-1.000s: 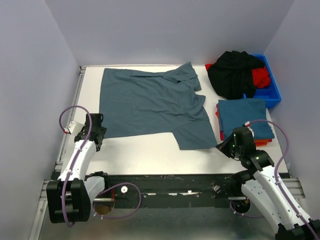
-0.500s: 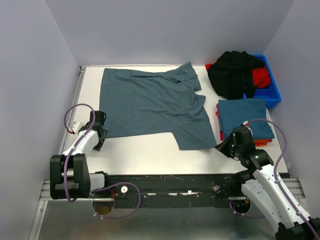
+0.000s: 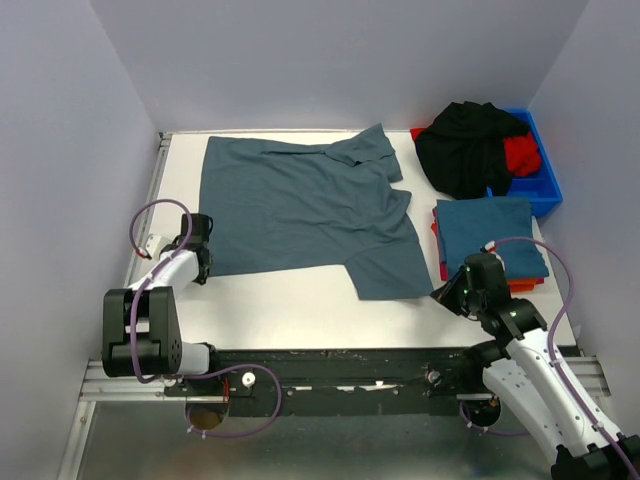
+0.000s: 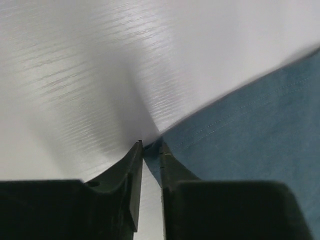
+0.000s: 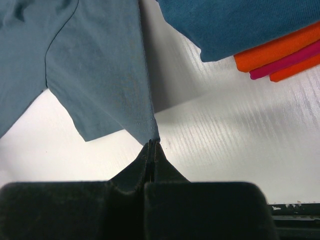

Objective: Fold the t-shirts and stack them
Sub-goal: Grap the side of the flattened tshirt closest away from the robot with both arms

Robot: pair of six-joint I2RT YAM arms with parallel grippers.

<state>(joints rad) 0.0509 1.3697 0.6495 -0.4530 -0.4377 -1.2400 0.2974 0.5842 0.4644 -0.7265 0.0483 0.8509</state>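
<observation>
- Cloth: teal t-shirt (image 3: 290, 210) is laid flat over centre and upper left of overhead view, on white surface (image 3: 300, 305). One sleeve is flipped over at top edge; the other lies at lower right.
- Left pincer (image 4: 150, 146) is set at lower-left hem corner. Jaws are narrow w/ a slim gap showing and the corner lying right at the tips. Whether it's actually clamped can't be told.
- Right pincer (image 5: 152, 144) is at the shirt's lower-right corner, jaws pressed together. The corner appears pinched: the cloth edge there is slightly raised, w/ shadow beneath.
- Other shirts: folded stack (image 3: 490, 240) sits at right of frame, blue on top, orange & pinkish-red layers under. Black shirt (image 3: 465, 145) is heaped over bin (image 3: 548, 190) at upper right, w/ red shirt (image 3: 520, 152) beside it in the bin.
- Handling (judged): fabric is soft, light and limp, so no stiffness can be counted on. Sag and drag are to be expected if it's lifted by one pt only.
- Thin cloth may slip from a shallow tip pinch, so a deeper bite past the stitched hem is advised.
- Grip pts (judged): the two bottom corners are best taken together and kept level & taut, so the fold lands w/o creases or skew.
</observation>
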